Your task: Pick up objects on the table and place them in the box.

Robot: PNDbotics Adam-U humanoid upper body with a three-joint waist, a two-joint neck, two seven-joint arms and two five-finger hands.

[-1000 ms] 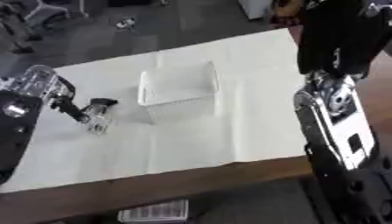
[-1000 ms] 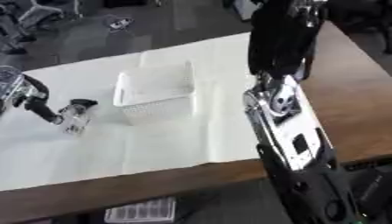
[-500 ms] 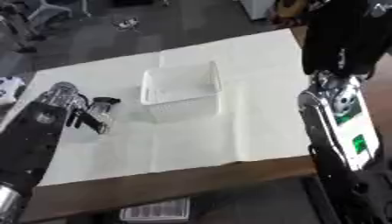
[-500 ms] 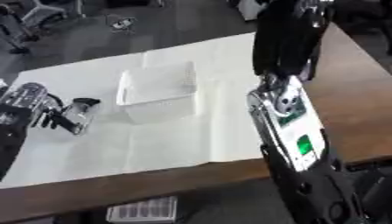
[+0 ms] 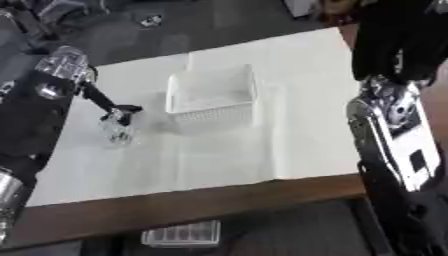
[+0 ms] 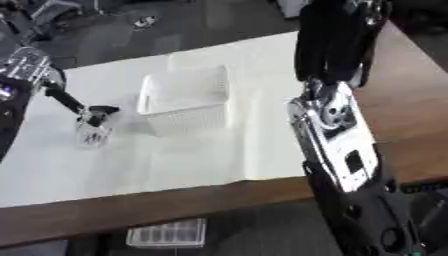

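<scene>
Even, diffuse room light. White cloth (image 5: 219, 150) bright, slightly washed out. Soft shadows only. Whole frame motion-blurred; near arm (image 6: 337, 135) smeared, glinting.

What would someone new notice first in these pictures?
Probably the white box in the middle of the pale cloth, nothing visible inside it. Then the left hand just left of it, fingers on a small clear object. The right arm looms large at the right.

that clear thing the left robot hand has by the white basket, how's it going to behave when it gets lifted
The clear object looks see-through and thin-walled, so it is probably light, perhaps slick. The left robot hand seems to pinch only its top, so it may swing or tilt. The white basket sits close beside it, so the carry should be short.
</scene>
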